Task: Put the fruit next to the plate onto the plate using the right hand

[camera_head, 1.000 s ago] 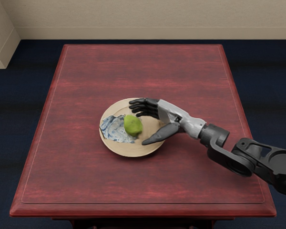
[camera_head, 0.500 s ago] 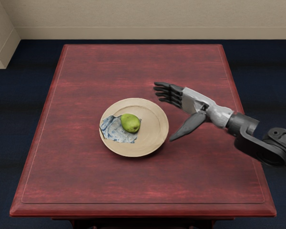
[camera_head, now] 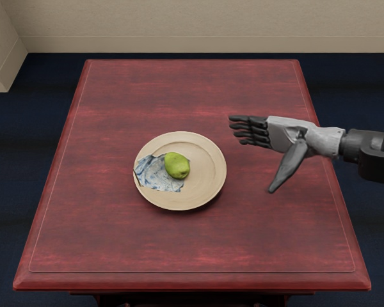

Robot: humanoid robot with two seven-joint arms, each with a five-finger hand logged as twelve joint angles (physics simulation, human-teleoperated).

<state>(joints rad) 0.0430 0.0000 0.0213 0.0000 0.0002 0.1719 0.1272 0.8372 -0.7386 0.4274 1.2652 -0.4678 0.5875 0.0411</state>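
Your right hand [camera_head: 283, 135] hovers over the tabletop [camera_head: 179, 89] to the right of the plate [camera_head: 205, 187], well apart from it and holding nothing. The four fingers [camera_head: 246, 128] reach straight out toward the left, side by side, and the thumb [camera_head: 285, 171] points down, away from the palm. That is a slack, empty spread, not a shape for grasping. The forearm comes in nearly level from the right edge, with the wrist in line with it.

The fruit [camera_head: 177, 165] — green and pear-like — lies on the plate, a little left of its middle and partly over a blue-grey patch [camera_head: 152, 174] on the plate's surface. It sits inside the rim with nothing touching it, so it rests by its own weight, and the shallow dish should keep it from rolling off. Judged from this, the placing looks done — you have no fruit showing beside the plate to fetch. The left arm is out of view.
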